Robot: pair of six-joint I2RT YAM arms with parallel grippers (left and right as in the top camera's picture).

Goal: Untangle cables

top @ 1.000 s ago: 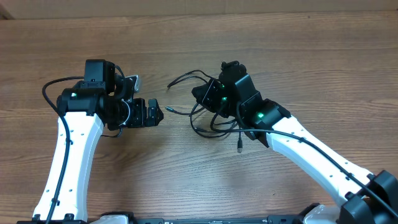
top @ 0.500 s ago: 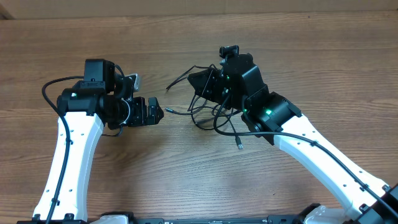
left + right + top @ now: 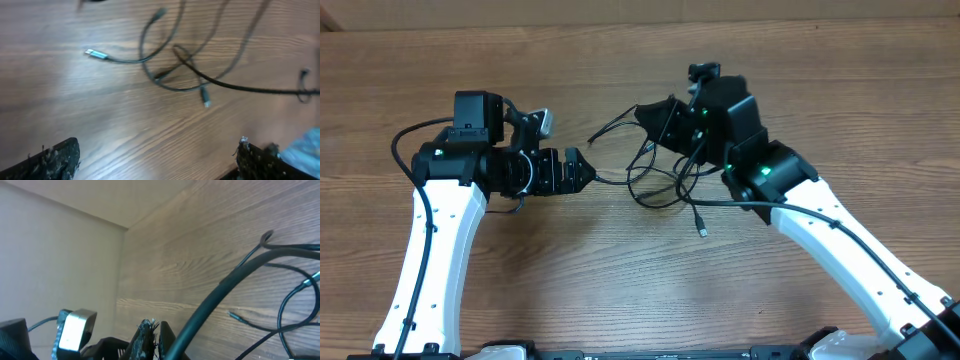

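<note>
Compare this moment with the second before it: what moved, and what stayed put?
The right gripper, shut on the cables, rose higher above the table, pulling the loops along. The left gripper advanced toward the tangle, jaws wide open, holding nothing. The loose plug tip on the near side barely shifted.

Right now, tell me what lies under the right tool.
Black cables loop out from beneath the right tool onto the wooden table. The tool's own body covers the stretch directly below it, so how the cords run there cannot be seen.
</note>
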